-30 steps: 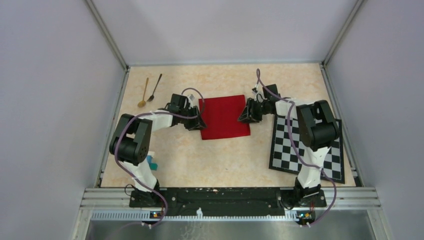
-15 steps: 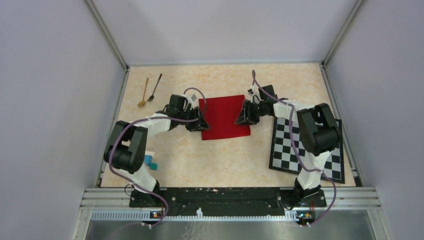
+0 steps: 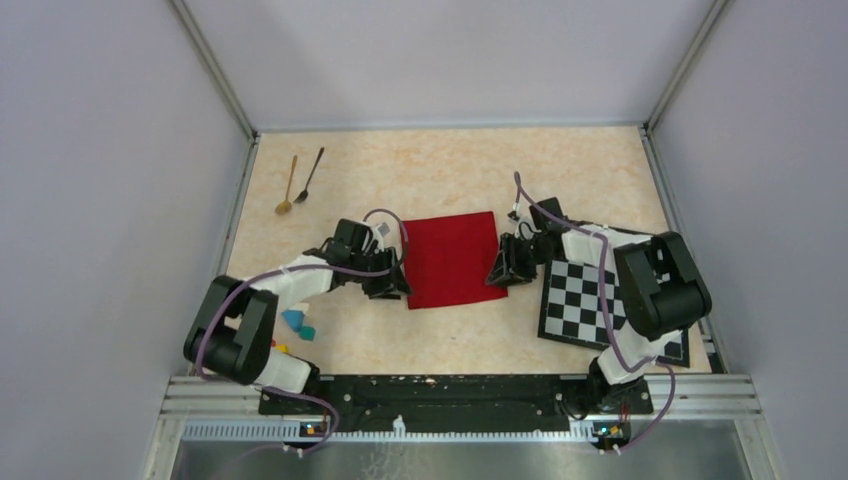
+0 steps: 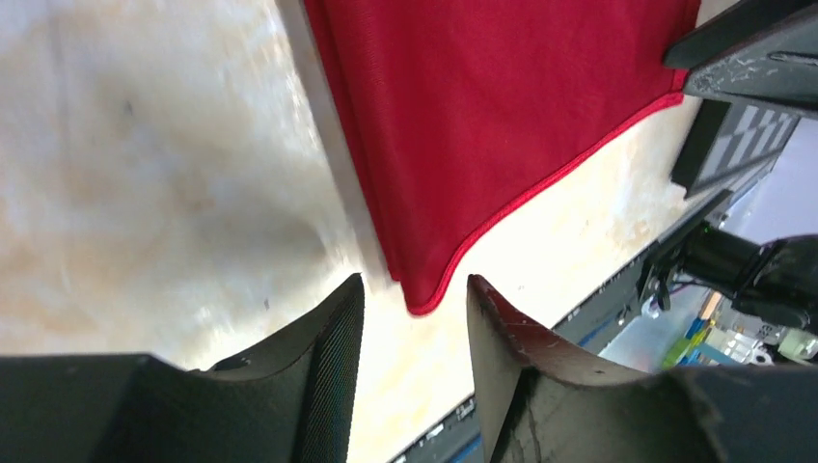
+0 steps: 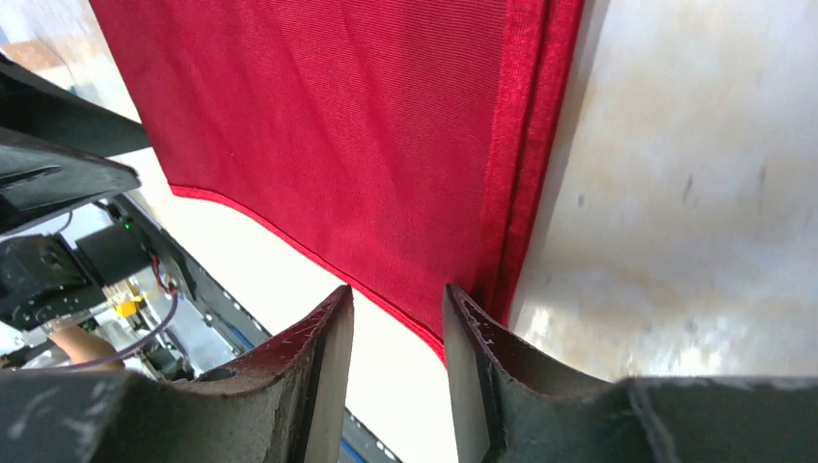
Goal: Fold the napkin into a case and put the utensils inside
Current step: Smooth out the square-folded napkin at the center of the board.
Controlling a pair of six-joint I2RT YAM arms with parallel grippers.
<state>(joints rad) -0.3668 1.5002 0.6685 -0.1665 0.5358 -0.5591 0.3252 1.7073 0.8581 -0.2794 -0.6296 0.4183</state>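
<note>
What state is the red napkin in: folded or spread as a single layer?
Folded, lying flat. The right wrist view shows two layered edges running along one side of the red napkin.

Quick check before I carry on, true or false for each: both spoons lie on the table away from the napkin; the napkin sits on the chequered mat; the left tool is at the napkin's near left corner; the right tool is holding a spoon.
1. Both spoons lie on the table away from the napkin. True: the gold spoon and the black spoon lie side by side at the far left of the table.
2. The napkin sits on the chequered mat. False: the napkin lies on the table, left of the mat.
3. The left tool is at the napkin's near left corner. True: the left tool is open around that corner.
4. The right tool is holding a spoon. False: the right tool is open and empty at the napkin's near right corner.
</note>
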